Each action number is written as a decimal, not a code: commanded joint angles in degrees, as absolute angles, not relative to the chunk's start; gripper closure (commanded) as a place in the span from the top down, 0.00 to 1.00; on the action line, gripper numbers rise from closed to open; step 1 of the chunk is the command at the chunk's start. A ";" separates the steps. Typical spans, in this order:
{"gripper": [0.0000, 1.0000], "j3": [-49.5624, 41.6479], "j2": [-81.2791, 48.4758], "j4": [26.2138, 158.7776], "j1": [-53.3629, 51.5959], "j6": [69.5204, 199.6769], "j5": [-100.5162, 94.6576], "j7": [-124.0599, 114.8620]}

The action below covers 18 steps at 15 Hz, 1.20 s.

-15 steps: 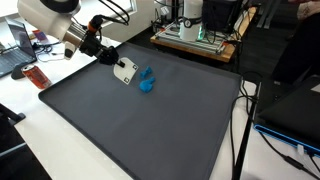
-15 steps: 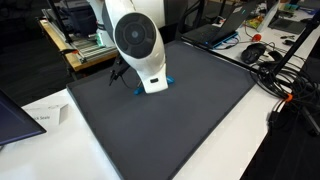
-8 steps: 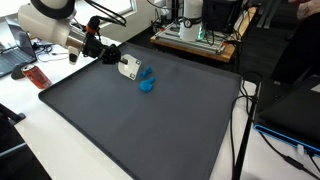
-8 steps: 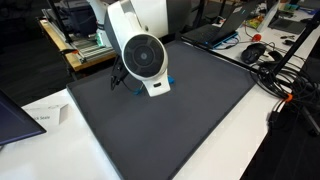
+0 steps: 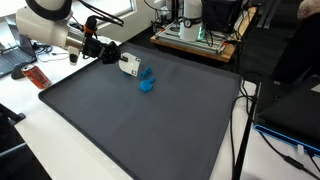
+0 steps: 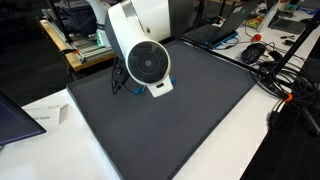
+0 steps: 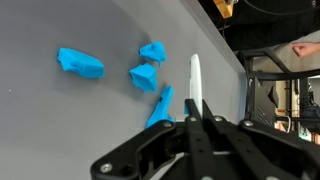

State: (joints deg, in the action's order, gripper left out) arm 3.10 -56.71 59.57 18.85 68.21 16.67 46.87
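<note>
Four blue pieces (image 7: 143,77) scattered on the grey mat (image 7: 60,120), just ahead of the gripper (image 7: 200,118), fingers pressed together. Nearest piece (image 7: 160,106) long and narrow, lying aslant, lower end toward the fingertips. Beside it a thin white plate (image 7: 194,75), pointing straight away from the gripper.

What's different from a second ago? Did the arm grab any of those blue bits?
The arm turned a little over the mat, and its gripper edged slightly toward the mat's far edge, beside the blue pieces. Nothing was taken hold of or let go, and the jaws stayed shut. The blue pieces and the grey mat lie as they did.
</note>
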 commanded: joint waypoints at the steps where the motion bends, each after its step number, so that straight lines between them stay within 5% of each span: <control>1: 0.01 3.07 -55.33 59.94 18.33 70.02 14.19 51.43; 18: 0.01 0.96 -30.31 90.00 12.64 96.31 4.66 57.56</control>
State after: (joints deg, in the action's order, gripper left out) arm 2.30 -36.96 80.78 13.88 91.57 6.17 59.39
